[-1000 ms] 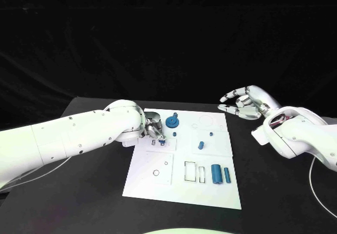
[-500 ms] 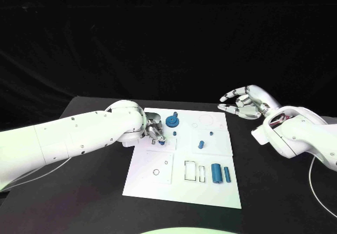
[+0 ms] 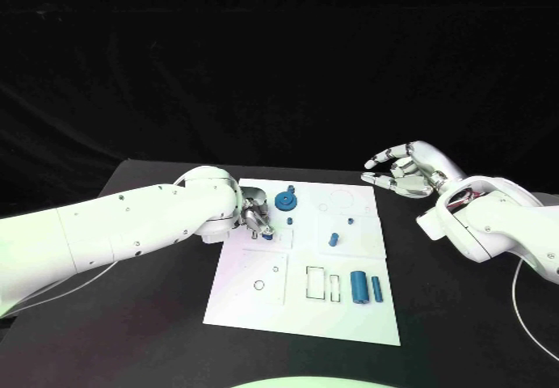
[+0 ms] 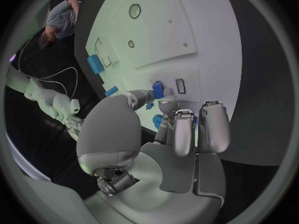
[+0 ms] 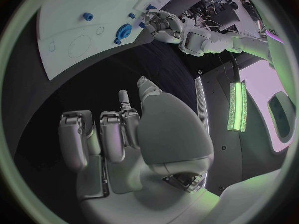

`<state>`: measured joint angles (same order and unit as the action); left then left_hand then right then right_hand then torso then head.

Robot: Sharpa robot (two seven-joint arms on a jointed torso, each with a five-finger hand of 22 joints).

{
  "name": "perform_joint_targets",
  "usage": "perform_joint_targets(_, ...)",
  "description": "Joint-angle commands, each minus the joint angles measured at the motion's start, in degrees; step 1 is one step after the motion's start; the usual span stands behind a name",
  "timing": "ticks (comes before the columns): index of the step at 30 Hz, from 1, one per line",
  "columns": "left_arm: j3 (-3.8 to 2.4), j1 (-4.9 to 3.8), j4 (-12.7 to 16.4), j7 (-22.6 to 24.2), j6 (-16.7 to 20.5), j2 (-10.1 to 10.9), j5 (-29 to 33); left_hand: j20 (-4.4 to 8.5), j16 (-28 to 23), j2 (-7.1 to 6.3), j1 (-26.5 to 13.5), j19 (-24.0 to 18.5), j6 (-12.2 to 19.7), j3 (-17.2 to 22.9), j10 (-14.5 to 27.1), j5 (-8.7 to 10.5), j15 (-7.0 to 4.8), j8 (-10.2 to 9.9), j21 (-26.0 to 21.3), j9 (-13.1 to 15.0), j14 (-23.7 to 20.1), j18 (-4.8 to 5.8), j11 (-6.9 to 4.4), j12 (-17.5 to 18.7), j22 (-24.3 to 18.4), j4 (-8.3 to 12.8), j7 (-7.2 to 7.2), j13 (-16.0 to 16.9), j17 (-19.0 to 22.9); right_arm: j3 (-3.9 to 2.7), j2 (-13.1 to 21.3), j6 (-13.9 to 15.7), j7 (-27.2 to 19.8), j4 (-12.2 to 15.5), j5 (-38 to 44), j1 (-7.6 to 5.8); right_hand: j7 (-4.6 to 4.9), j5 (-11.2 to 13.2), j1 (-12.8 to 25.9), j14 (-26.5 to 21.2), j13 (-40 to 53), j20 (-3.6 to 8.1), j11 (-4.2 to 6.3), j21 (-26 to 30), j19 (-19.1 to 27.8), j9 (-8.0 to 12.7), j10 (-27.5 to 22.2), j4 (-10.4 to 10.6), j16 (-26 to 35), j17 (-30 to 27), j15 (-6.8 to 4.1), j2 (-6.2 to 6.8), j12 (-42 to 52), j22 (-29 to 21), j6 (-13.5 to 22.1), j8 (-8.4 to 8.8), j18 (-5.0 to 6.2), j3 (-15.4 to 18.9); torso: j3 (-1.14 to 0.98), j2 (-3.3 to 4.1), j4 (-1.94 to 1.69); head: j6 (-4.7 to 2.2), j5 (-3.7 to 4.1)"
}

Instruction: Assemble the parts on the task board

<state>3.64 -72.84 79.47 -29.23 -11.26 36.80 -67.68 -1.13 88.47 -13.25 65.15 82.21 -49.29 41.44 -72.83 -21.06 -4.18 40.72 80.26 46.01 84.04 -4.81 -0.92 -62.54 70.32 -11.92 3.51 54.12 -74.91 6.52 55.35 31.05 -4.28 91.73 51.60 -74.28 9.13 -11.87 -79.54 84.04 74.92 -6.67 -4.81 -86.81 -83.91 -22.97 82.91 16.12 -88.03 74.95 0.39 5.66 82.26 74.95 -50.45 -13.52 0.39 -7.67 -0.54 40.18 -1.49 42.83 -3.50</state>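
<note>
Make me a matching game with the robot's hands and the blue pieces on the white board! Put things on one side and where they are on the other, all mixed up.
Things
1. silver left hand
2. silver right hand
3. blue round gear-like part
4. two blue cylinders side by side

Places
A. off the white task board, above the black table
B. near the board's near right corner
C. over the board's far left part, fingers down by a small blue piece
D. at the board's far end, beside the left hand

Pairs: 1-C, 2-A, 3-D, 4-B
</note>
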Motion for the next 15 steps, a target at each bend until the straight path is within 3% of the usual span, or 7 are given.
perform_joint_targets(1, 0.04, 0.09, -0.05, -0.34, -1.55, -0.04, -0.71, 0.20, 0.25, 0.53, 0.07, 0.37, -0.36, 11.07, -0.40, -0.32, -0.34, 0.19, 0.34, 0.14, 5.44, 0.96, -0.06, -0.34, 0.10, 11.33, 0.01, 0.07, -13.49, 0.00, -0.01, -0.43, -0.51, 0.07, 0.33, 0.09, -0.07, -0.32, 0.40, 4.35, 7.25, 0.35, 0.50, 0.22, -3.80, -0.05, -0.05, 0.42, 0.22, 7.77, -0.20, -0.04, -0.38, 12.63, -0.25, -0.21, 0.59, 0.01, 0.00, 0.04, -0.03, 0.05, 0.01)
perform_joint_targets(10, 0.04, 0.11, -0.20, -0.40, -2.20, -0.41, -0.78, 0.21, 0.28, 0.40, -0.49, 0.47, -0.46, 10.80, -0.62, -0.67, -0.39, 0.32, 0.46, 0.41, 5.45, 1.01, -0.12, -0.46, 0.35, 11.12, -0.09, 0.17, -13.53, 0.00, 0.00, -0.46, -0.55, 0.12, 0.33, 0.14, -0.07, -0.32, 0.40, 4.35, 7.25, 0.35, 0.50, 0.22, -3.80, -0.05, -0.05, 0.42, 0.22, 7.77, -0.20, -0.04, -0.38, 12.63, -0.25, -0.21, 0.59, 0.01, 0.02, 0.03, 0.01, 0.16, 0.05)
perform_joint_targets(15, 0.05, 0.21, -0.45, -0.42, -2.41, -0.73, -0.51, 0.31, 0.35, 0.54, -2.08, 0.55, -0.49, 9.03, -1.29, -0.26, -0.62, 0.61, 0.54, 1.14, 5.48, 1.04, -0.48, -0.86, 0.58, 9.98, -0.66, 0.58, -13.59, 0.00, 0.02, -0.50, -0.60, 0.13, 0.32, 0.16, -0.07, -0.32, 0.40, 4.35, 7.25, 0.35, 0.50, 0.22, -3.80, -0.05, -0.05, 0.42, 0.22, 7.77, -0.20, -0.04, -0.38, 12.63, -0.25, -0.21, 0.59, 0.01, -0.01, 0.03, 0.05, 0.26, 0.10)
